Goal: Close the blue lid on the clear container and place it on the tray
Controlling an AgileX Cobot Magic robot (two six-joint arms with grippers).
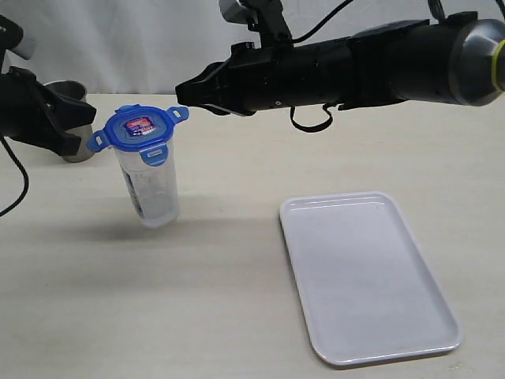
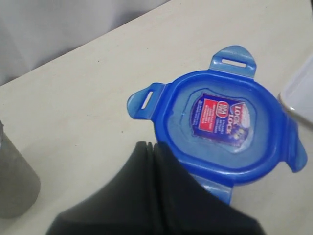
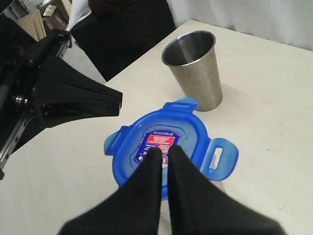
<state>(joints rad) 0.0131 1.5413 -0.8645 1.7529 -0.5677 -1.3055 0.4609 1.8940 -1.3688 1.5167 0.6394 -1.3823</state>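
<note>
Blue plastic caps the scene's landmark, the clear container [image 1: 151, 189], which stands on the pale table with the blue lid [image 1: 140, 126] sitting on its mouth; the container appears to lean a little, its top tipped away from its base. The lid's red-and-white sticker faces up, and at least three snap tabs stick outward rather than lying folded against the container's wall. To the right of the container and nearer the exterior camera, apart from it, lies the tray [image 1: 367, 276], white and bare, with nothing resting on it. Behind the container on its left stands a grey metal cup [image 3: 195, 68], upright and partly hidden by the left gripper [image 1: 88, 120]. That pincer is pressed fully closed with nothing between its jaws, and its tip sits just beside the lid's rim at the container's left; whether it touches the rim cannot be told. The right gripper [image 1: 183, 88] hangs above the container's top, slightly to its right, also closed tight and holding nothing; in its own wrist view its fingers [image 3: 151, 166] overlap the lid.
</note>
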